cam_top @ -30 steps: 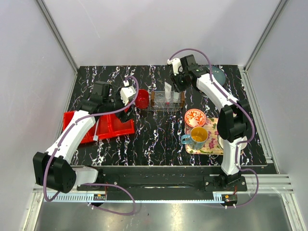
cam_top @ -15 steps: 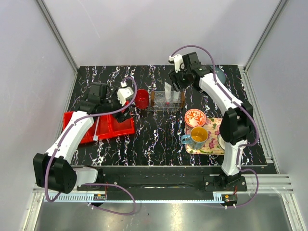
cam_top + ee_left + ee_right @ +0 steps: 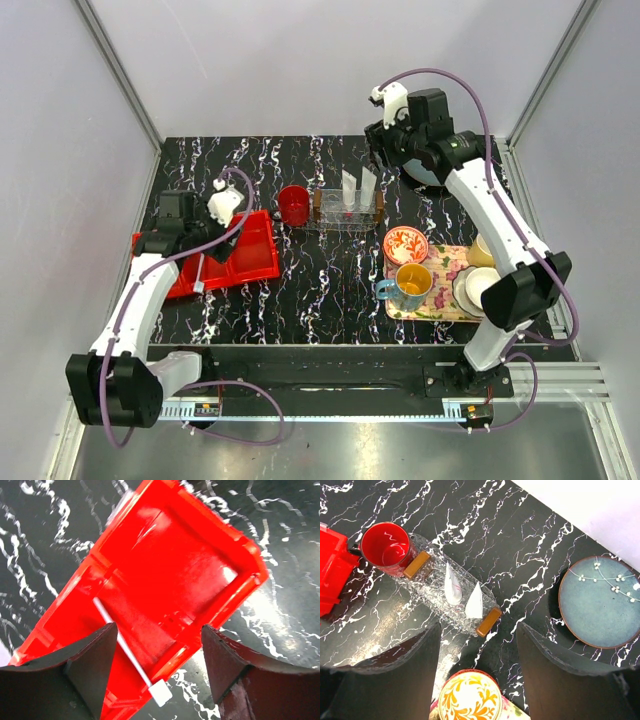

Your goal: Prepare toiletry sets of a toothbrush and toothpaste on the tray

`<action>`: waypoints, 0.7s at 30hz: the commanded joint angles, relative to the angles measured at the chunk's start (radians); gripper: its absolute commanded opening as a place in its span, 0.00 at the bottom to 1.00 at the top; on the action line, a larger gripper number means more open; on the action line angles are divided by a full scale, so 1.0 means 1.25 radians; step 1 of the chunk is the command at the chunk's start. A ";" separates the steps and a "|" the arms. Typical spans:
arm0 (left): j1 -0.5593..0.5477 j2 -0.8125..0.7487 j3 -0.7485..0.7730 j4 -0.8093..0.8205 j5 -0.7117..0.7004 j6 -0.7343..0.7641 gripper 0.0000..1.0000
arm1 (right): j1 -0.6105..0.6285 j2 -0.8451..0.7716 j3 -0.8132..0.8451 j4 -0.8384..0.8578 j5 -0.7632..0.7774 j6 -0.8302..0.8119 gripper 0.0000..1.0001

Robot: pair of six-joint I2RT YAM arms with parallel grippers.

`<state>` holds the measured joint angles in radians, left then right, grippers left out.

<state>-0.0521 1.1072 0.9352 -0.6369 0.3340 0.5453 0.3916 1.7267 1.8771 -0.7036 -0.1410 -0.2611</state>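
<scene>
Nearest, down in the red bin (image 3: 200, 580): the toothbrush (image 3: 131, 652). Looks light, stiff and very thin, so likely to slip or roll if pinched near an end. Best to pinch across the middle of the stick, with room for a finger on each side. White and straight, lying slanted in a small part of the bin, with a square white end by the rim. Not on the tray yet. Right above it, the left gripper (image 3: 159, 627), spread wide and holding nothing.

Farther back, on the clear tray (image 3: 427, 587): two toothpaste (image 3: 452, 585) tubes, side by side, close but seemingly not touching. Small and most likely soft and squishy, so only a gentle squeeze, around the fatter part. White, with a pink bit showing on one. Already in place. High above them, the right gripper (image 3: 479, 626) — also spread wide, nothing in it.
</scene>
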 commanded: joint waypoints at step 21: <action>0.080 0.160 -0.063 0.082 -0.311 -0.059 0.58 | -0.003 -0.082 -0.081 0.040 -0.037 0.022 0.65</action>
<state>0.0414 1.2736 0.8589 -0.5968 -0.0208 0.4923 0.3916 1.6791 1.7836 -0.6991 -0.1699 -0.2382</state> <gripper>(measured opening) 0.596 0.655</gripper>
